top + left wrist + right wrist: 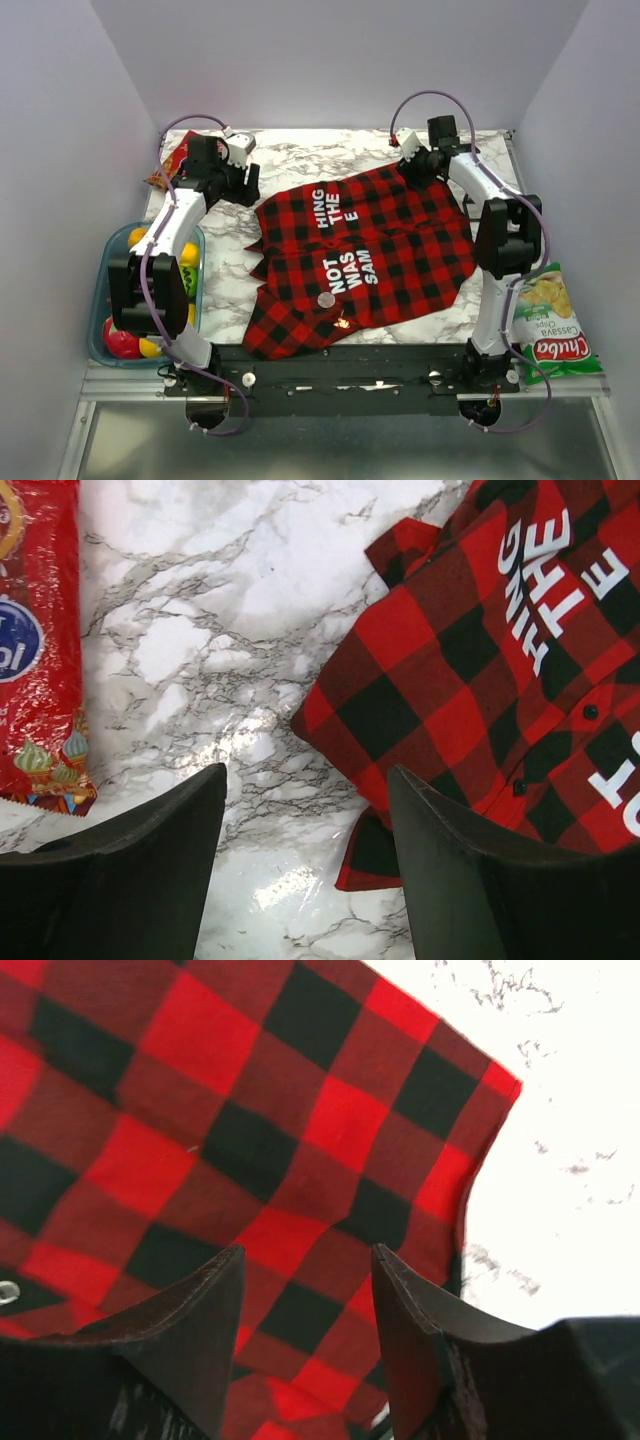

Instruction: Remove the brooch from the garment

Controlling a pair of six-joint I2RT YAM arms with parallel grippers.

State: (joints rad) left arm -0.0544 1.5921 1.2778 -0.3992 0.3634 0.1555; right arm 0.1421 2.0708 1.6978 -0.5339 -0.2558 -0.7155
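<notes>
The red-and-black checked shirt (365, 255) lies flat on the marble table, its white letters facing right. The small round silvery brooch (325, 299) sits on the shirt near its front left part. My left gripper (250, 178) is open and empty over bare marble just left of the shirt's far sleeve (480, 670). My right gripper (412, 170) is open and empty over the shirt's far right corner (300, 1130). The brooch does not show in either wrist view.
A red snack packet (172, 160) lies at the far left corner and shows in the left wrist view (40, 650). A blue tub (105, 300) of coloured toys stands at the left edge. A green-and-red chips bag (550, 325) lies at the front right.
</notes>
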